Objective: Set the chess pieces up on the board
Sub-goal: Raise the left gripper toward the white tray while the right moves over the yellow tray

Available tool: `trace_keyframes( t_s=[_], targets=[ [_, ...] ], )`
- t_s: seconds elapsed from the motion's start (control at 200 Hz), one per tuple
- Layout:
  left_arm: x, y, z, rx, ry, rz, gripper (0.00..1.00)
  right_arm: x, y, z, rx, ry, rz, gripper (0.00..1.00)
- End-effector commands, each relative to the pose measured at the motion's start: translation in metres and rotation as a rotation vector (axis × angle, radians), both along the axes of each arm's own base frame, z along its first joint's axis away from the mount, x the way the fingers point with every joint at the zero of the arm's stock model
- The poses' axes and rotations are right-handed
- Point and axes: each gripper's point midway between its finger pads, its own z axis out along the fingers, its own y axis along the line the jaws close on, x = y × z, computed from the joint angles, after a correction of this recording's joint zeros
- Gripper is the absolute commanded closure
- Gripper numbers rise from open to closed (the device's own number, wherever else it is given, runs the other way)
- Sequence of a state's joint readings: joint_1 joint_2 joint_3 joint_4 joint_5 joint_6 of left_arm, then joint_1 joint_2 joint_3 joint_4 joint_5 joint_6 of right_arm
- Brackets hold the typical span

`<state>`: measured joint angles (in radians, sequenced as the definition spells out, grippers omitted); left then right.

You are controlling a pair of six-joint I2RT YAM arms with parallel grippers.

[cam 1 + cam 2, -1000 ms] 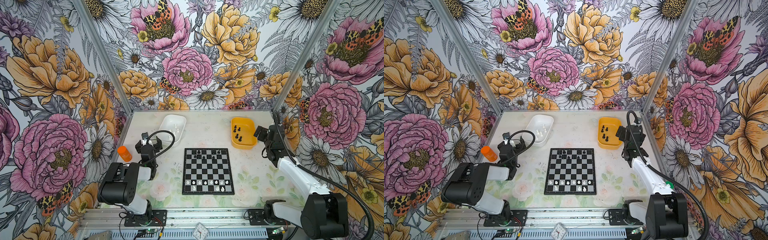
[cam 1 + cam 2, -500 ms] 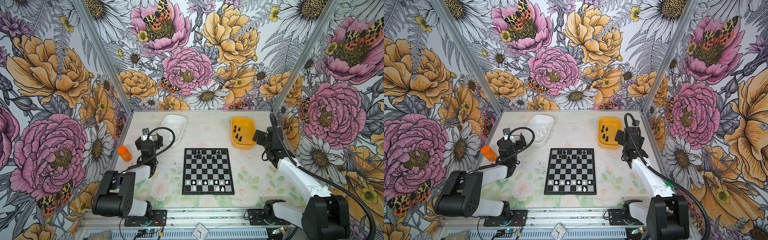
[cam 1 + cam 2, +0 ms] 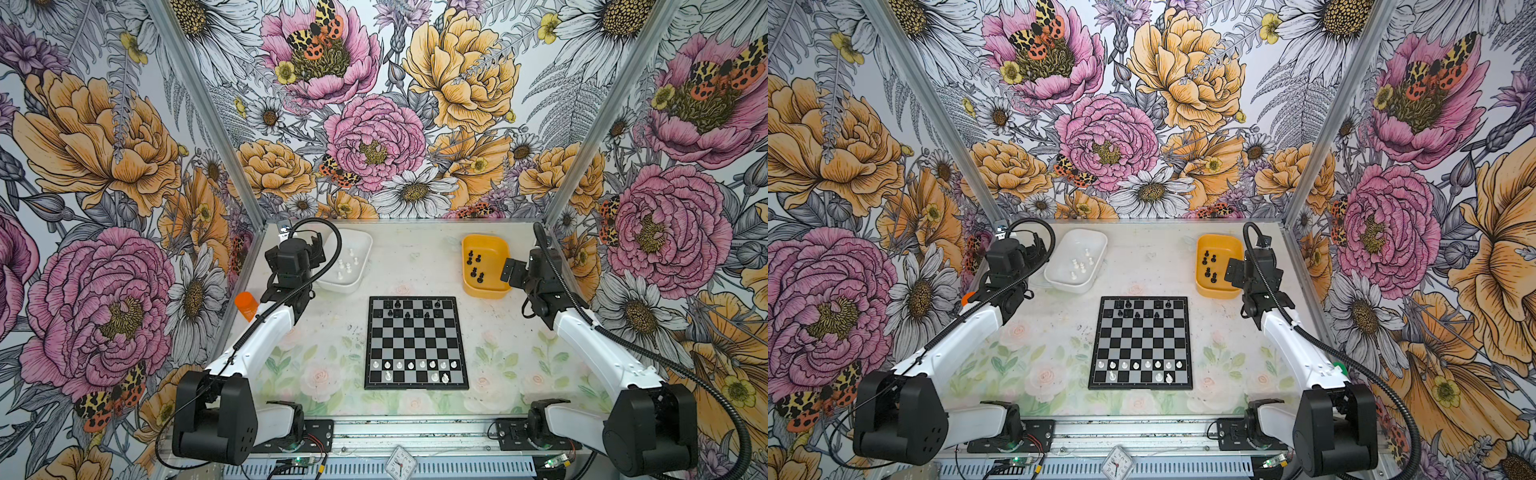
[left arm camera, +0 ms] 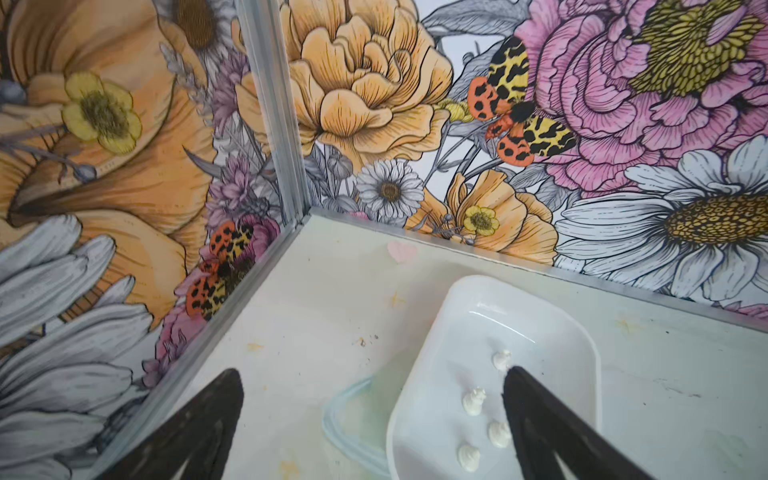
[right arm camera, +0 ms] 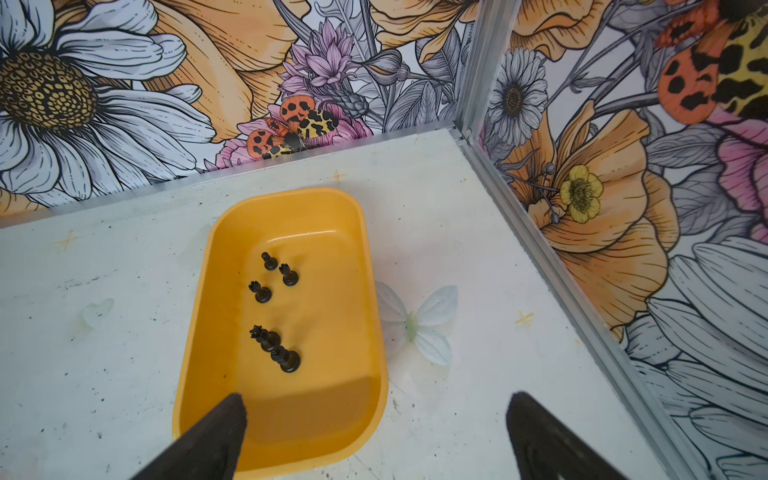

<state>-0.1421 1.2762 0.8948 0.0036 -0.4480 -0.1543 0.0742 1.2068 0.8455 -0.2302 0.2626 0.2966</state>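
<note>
Jaws on your left gripper (image 4: 370, 374) stand spread wide with nothing between them, their roots cut off at the wrist view's edge. Just ahead of it and partly beneath it sits the white tub (image 4: 519, 307). One finger (image 4: 548, 432) crosses the tub's rim and masks part of its floor, so you count only four white pieces (image 4: 473, 401) there, while both top views show five, too small to name. The other finger hangs over bare table (image 4: 316, 332). Your right gripper (image 5: 376, 398) is likewise spread wide and empty, with one fingertip over the near rim of the yellow tub (image 5: 324, 212) and the other beside it over the table. Ahead of that gripper, three black pieces (image 5: 260, 291) stand apart in the tub. Two more stand close together and overlap in view, so you can't tell where one ends. In both top views each gripper's fingers are partly in sight beside its own wrist body. The board (image 3: 415, 340) lies behind both grippers, between the arms, out of both wrist views. Black pieces fill part of its rows nearer the grippers and white pieces part of the rows farther back, their kinds unreadable. An orange cylinder (image 3: 968, 297) stands behind the left gripper, mostly covered by the arm in a top view.
</note>
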Motion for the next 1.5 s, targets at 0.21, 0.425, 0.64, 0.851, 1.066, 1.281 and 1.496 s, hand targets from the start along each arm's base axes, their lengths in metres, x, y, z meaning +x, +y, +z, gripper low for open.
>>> trace_keyframes(
  t_s=[0.21,0.425,0.64,0.851,1.066,1.281,1.496],
  targets=[
    [-0.042,-0.005,-0.067,-0.438,0.235,0.224,0.16,-0.001,0.028,0.009,0.082,0.021,0.045,0.0],
    [-0.051,-0.025,-0.112,-0.64,0.306,0.272,0.29,-0.003,0.046,0.009,0.072,0.026,0.084,0.0],
    [-0.043,-0.031,-0.13,-0.715,0.36,0.283,0.36,-0.004,0.056,0.016,0.082,0.018,0.113,0.0],
    [-0.038,-0.035,-0.149,-0.788,0.393,0.304,0.38,-0.006,0.062,0.015,0.093,0.024,0.134,0.0],
    [-0.026,-0.037,-0.157,-0.814,0.396,0.306,0.4,-0.006,0.064,0.014,0.095,0.028,0.145,0.0],
    [-0.011,-0.037,-0.16,-0.835,0.394,0.296,0.42,-0.007,0.066,0.014,0.098,0.03,0.154,0.0],
    [0.0,-0.037,-0.157,-0.842,0.383,0.289,0.42,-0.009,0.065,0.013,0.08,0.034,0.162,0.0]
  ],
)
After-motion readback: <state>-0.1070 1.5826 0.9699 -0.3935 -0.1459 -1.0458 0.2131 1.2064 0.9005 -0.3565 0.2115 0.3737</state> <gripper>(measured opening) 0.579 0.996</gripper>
